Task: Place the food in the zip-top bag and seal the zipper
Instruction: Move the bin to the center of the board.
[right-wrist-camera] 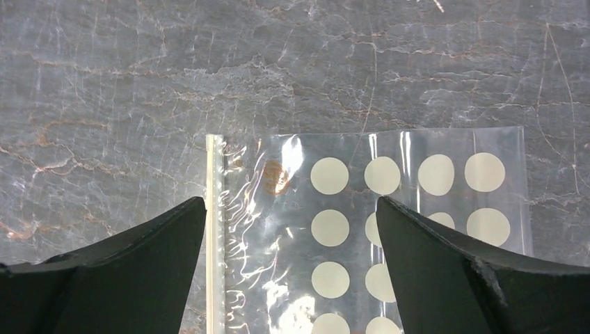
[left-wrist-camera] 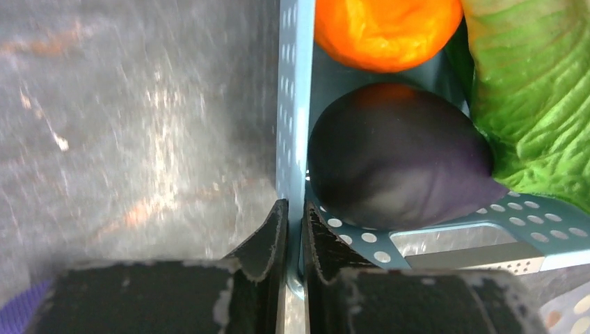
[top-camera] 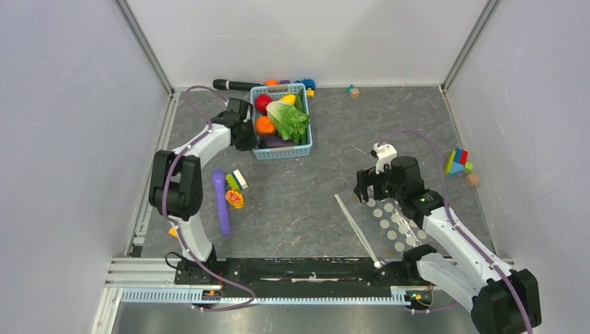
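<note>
L claw (left-wrist-camera: 293, 212): fingers pinched nearly together on the left wall of the light-blue basket (left-wrist-camera: 289, 104), one finger inside, one outside. Just inside that wall, right by the tips, sits the dark purple eggplant (left-wrist-camera: 396, 167). The orange piece (left-wrist-camera: 383, 28) is above it at frame top, and the lettuce (left-wrist-camera: 536, 104) fills the right side. In the top view the basket sits upper centre w/ a red piece (top-camera: 262, 103) and a yellow piece (top-camera: 288, 99) at its far end, all well apart from the bag.

R claw (right-wrist-camera: 291, 200): wide open, gripping nothing, fingers at lower left and lower right of the wrist view. The zip-top bag (right-wrist-camera: 417, 146) lies flat on the table (top-camera: 299, 202) between and beyond them. Its zipper (right-wrist-camera: 215, 229) runs vertically just inside the left finger. Can't tell if the mouth is open. In the top view the bag is lower right of centre.

Around: a long purple rod (top-camera: 221, 202) plus small toys (top-camera: 235, 182) left of centre beside the L arm. Coloured blocks (top-camera: 458, 161) are at the right edge, and a black stick (top-camera: 235, 85) is behind the basket.
</note>
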Robot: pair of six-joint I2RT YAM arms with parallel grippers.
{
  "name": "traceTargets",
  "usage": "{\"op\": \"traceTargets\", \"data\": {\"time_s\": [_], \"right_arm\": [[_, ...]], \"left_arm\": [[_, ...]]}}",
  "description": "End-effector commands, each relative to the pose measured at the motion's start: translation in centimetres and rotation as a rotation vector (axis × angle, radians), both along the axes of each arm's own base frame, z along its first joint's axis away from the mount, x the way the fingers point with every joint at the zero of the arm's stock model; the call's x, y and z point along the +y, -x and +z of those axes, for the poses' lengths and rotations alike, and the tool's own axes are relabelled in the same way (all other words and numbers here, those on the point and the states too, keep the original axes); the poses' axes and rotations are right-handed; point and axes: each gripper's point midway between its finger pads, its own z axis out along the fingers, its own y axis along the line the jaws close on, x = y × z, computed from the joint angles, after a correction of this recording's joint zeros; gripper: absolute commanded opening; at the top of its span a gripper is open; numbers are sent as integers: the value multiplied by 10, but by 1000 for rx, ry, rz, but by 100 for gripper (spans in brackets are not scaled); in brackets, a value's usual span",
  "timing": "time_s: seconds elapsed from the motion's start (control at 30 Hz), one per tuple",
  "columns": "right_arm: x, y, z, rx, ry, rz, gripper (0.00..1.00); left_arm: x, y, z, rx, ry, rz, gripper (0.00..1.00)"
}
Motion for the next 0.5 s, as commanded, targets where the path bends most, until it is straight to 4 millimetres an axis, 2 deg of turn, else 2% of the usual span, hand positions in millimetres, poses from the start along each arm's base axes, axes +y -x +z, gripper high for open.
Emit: {"op": "traceTargets", "data": {"time_s": [0.0, 0.1, 0.2, 0.33, 0.47], "right_arm": [[3, -7, 7, -40, 88, 2, 98], [3, -1, 0, -10, 149, -15, 98], [3, 9, -6, 10, 198, -9, 98], [9, 32, -21, 85, 237, 23, 98], [22, 61, -37, 172, 228, 83, 98]], "left_arm": [[-10, 50, 5, 21, -74, -49, 2], [-9, 89, 3, 59, -153, -38, 2], [1, 131, 1, 101, -240, -3, 3], [16, 184, 0, 159, -225, 78, 6], [14, 212, 9, 129, -139, 79, 13]]}}
